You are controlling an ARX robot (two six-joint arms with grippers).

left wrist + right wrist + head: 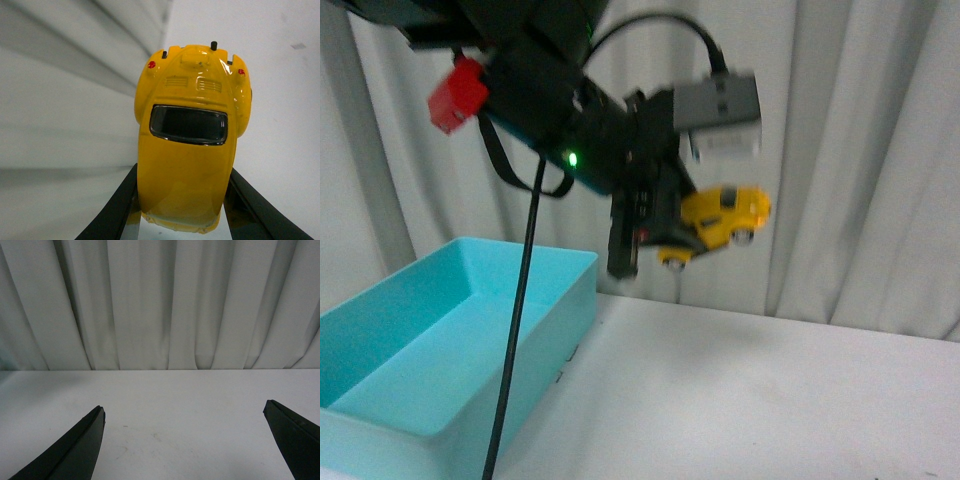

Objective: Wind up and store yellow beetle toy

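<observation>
Up above the white table (770, 400), just right of the teal bin (390, 425), left gripper (183, 170) clamps the yellow beetle toy (725, 215) by its sides. Toy is in midair, in front of the curtain (860, 150). Right gripper (184, 407) is spread wide, holding nothing, low over the table.

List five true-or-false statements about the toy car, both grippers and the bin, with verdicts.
1. The left gripper is clamped on the yellow beetle toy. True.
2. The toy lies inside the turquoise bin. False: it is held in the air, outside the bin.
3. The right gripper is open, with nothing between its fingers. True.
4. The table is black. False: it is white.
5. A curtain hangs behind the table. True.
</observation>
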